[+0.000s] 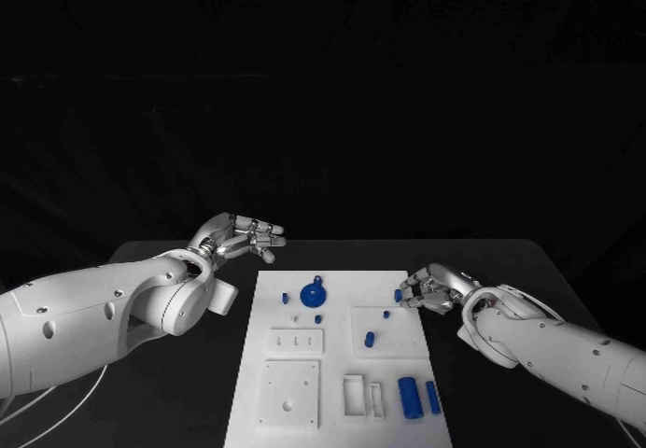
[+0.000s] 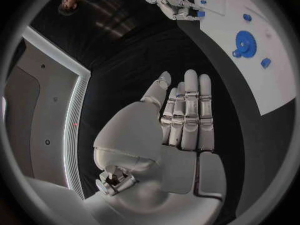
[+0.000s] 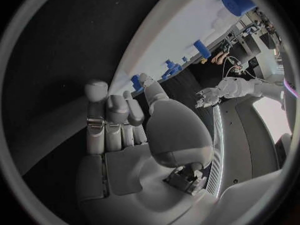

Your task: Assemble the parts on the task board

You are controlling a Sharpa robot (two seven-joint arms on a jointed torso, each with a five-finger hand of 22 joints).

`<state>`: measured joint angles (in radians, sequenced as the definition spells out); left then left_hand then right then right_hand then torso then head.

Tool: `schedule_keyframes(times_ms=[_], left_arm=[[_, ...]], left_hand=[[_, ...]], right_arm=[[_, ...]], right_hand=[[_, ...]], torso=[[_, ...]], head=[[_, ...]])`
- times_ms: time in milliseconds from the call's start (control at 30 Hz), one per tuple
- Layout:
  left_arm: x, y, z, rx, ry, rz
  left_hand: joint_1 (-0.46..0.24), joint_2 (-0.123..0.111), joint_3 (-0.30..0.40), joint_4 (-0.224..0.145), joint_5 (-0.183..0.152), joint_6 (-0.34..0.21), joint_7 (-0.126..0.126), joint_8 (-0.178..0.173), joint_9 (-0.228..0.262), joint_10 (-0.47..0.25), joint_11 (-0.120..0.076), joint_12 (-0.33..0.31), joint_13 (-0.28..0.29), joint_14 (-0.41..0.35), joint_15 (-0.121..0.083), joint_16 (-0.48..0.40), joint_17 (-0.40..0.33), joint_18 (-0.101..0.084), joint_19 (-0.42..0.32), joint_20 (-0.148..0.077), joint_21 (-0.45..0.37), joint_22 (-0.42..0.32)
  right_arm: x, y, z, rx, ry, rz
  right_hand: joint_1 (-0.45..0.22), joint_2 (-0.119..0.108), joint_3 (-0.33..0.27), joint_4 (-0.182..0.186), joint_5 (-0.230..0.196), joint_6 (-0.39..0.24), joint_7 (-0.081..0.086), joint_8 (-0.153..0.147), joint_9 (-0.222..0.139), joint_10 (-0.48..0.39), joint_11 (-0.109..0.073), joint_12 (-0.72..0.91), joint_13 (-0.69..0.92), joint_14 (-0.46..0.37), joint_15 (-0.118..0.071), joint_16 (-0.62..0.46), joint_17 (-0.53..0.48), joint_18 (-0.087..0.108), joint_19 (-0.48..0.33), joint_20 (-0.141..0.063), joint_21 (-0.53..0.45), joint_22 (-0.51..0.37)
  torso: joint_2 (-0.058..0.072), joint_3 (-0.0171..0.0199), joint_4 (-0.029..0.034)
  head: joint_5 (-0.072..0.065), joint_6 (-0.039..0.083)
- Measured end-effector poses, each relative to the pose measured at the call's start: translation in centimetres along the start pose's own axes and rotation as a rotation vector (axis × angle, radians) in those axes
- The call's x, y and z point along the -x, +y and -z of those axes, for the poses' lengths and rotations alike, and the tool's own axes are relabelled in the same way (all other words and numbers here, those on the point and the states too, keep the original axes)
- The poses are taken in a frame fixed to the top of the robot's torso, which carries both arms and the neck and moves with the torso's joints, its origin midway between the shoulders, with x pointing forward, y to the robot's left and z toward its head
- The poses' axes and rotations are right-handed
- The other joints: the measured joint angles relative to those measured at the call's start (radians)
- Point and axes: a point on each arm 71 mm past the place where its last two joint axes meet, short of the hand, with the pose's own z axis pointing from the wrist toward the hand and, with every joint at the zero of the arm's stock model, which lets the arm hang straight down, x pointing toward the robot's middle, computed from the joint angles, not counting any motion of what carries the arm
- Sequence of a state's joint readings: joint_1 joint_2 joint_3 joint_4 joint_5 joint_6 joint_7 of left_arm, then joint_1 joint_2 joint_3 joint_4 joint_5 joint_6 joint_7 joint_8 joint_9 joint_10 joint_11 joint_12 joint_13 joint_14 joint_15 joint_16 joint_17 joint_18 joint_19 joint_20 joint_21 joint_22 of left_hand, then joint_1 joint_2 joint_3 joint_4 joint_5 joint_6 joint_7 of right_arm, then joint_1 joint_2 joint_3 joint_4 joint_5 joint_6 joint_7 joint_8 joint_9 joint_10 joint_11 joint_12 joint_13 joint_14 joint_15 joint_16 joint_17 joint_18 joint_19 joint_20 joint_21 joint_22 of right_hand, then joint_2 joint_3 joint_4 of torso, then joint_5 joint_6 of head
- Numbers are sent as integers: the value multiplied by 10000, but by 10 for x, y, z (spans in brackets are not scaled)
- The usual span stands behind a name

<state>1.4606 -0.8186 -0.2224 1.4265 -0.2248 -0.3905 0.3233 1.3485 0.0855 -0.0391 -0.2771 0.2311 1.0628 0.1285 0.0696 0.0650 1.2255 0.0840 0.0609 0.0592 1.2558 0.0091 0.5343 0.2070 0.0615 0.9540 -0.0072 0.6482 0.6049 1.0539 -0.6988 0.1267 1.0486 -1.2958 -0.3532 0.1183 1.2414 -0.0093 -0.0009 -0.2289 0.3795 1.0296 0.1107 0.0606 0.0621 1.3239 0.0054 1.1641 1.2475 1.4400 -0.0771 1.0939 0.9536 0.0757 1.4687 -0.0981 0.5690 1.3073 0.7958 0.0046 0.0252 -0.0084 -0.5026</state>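
Observation:
The white task board [image 1: 337,411] lies mid-table with blue parts on it: a round gear-like piece [image 1: 314,297], small pegs [image 1: 386,315], and two cylinders [image 1: 409,398] near the front. At the board's right edge, my right hand [image 1: 433,289] reaches for a small blue peg [image 1: 400,295] with its thumb and fingertips [image 3: 145,80]; the peg [image 3: 135,81] sits right at the thumb tip. My left hand [image 1: 243,238] hovers over the black table beyond the board's far left corner, fingers partly curled and holding nothing [image 2: 187,115].
The board has white inset blocks with holes [image 1: 295,342] and a slotted block [image 1: 363,397]. The black table [image 1: 484,266] stretches on both sides of the board. My left forearm [image 1: 94,313] covers the table's left side.

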Motion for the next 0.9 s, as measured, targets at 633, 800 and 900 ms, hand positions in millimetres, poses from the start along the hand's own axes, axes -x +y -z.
schedule_keyframes(times_ms=[633,800,900], left_arm=[[-1,0,0,7,32,11],[-1,0,0,7,40,13],[-1,0,0,8,43,15]], left_hand=[[0,0,0,0,0,0,0,0,0,0,0,0,0,0,0,0,1,0,0,0,0,0],[0,0,0,0,0,0,0,0,0,0,0,0,0,0,0,0,2,0,0,0,0,-1],[0,0,0,0,0,0,0,0,0,-59,-5,0,0,0,0,0,2,0,0,0,-42,5]], right_arm=[[-7,7,-6,33,34,-72],[-7,8,-7,51,41,-82],[-8,8,-7,54,48,-84]], right_hand=[[0,0,321,-66,-397,1,-1,0,0,1,0,33,25,-1,0,0,21,1,0,0,0,-1],[39,39,617,-137,-738,32,-32,0,1,1,0,39,35,0,1,0,20,1,0,0,0,8],[-20,98,893,-219,-971,169,-59,0,1,2,0,39,48,0,1,0,28,0,0,0,0,8]], torso=[[-12,12,-7],[-12,12,-6],[-12,12,-2]], head=[[28,5],[32,4],[33,4]])
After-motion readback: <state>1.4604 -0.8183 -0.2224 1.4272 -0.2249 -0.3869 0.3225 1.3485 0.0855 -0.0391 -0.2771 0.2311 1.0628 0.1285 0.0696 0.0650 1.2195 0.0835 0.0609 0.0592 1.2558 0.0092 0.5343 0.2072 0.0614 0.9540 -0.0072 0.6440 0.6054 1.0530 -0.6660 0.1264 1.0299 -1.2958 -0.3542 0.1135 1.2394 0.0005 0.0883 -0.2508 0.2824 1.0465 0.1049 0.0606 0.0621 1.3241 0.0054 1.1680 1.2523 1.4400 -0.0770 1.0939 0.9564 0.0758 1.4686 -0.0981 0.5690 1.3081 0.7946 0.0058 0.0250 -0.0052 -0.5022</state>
